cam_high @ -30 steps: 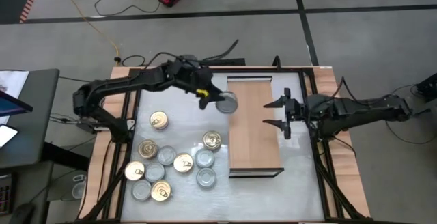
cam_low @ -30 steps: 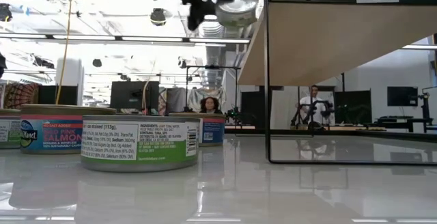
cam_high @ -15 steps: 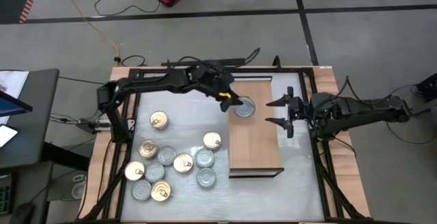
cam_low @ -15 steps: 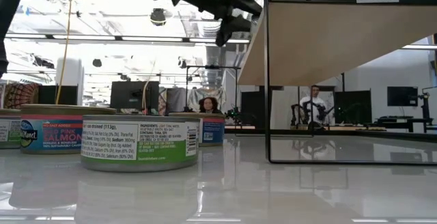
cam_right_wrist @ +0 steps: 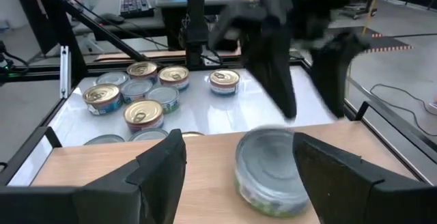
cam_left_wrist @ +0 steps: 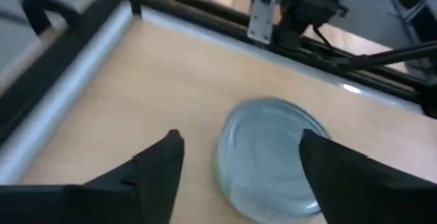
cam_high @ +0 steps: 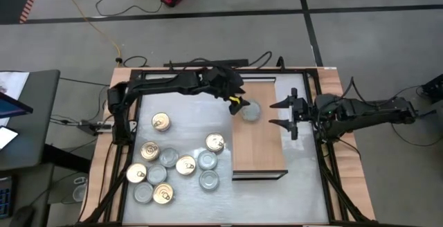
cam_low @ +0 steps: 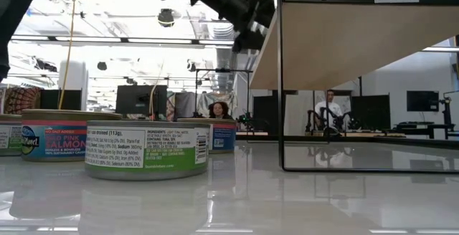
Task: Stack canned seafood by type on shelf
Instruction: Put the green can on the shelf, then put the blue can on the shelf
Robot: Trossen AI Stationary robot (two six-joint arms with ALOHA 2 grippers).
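The shelf (cam_high: 259, 137) is a light-wood board on a thin dark frame, raised above the tabletop in the low view (cam_low: 358, 45). One silver-lidded tin (cam_high: 250, 111) (cam_left_wrist: 273, 157) (cam_right_wrist: 270, 164) stands upright on its base near the shelf's far end. My left gripper (cam_high: 236, 102) (cam_left_wrist: 239, 143) is open just left of and above that tin; in the right wrist view its fingers (cam_right_wrist: 280, 80) hang clear of the lid. My right gripper (cam_high: 284, 114) (cam_right_wrist: 237, 141) is open, level over the shelf's right edge, pointing at the tin from a short distance.
Several loose tins (cam_high: 173, 168) with gold and silver lids stand on the grey-white tabletop left of the shelf, one gold-lidded tin (cam_high: 160, 122) apart from them. In the low view labelled tins (cam_low: 147, 149) stand close. The shelf's near half is bare wood.
My left gripper carried the silver-lidded tin, somewhat tilted, rightward from over the tabletop onto the shelf's far end. The tin now stands flat on the board. The gripper has let go and is still just above the tin.
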